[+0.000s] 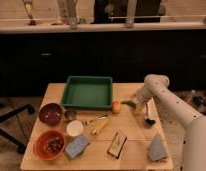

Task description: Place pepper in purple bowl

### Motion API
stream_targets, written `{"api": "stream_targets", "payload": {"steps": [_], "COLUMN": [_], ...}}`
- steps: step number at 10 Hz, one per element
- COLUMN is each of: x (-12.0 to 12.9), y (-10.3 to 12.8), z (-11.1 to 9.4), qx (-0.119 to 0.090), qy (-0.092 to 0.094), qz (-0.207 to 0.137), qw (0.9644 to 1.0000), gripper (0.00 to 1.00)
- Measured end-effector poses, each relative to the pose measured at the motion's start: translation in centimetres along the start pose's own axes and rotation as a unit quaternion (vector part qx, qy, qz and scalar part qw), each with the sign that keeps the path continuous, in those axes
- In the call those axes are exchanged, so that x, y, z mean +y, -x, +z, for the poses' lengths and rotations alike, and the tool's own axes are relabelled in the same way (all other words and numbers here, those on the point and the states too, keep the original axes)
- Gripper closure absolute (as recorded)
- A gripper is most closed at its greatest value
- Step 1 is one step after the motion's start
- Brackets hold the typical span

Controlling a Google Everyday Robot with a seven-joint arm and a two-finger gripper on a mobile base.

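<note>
Single camera view, looking down on a wooden table [133,137]. The gripper [141,106] hangs low over the right half of the table at the end of the white arm [166,97], which reaches in from the right edge. The jaws are partly open and closing; whether they are gripping anything cannot be determined. The pepper [130,104] lies on the table just to the camera-left of the jaws, very near them. Contact between the two cannot be confirmed. The orange fruit [116,107] sits a little further left of the jaws, just beyond the pepper, close enough to be knocked during a grasp. A small dark object [149,120] lies just in front of the jaws toward the camera; its identity is unclear. The green tray [71,95] stands beyond and to the left of the jaws. The purple bowl [51,113] is well apart from the jaws, across the table at its left side, with the orange bowl [48,144] in front of it and the white cup [74,128] beside both. A long yellow item [100,126] lies between the jaws and those bowls. Assessment: the gripper's low position next to the pepper suggests the pick-up stage, with the pepper not yet lifted. The carry across to the purple bowl is outstanding and would need to clear the fruit, the yellow item and the cup.
</note>
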Motion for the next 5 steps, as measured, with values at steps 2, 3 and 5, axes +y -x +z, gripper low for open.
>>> {"api": "stream_targets", "payload": {"steps": [2, 3, 5], "x": [0.04, 0.11, 0.18], "y": [-0.22, -0.46, -0.49], "z": [-0.04, -0.30, -0.32], "qx": [0.000, 0.002, 0.004], "qy": [-0.001, -0.001, 0.001], "qz": [0.001, 0.002, 0.000], "qw": [1.0000, 1.0000, 1.0000], "gripper": [0.71, 0.84, 0.99]}}
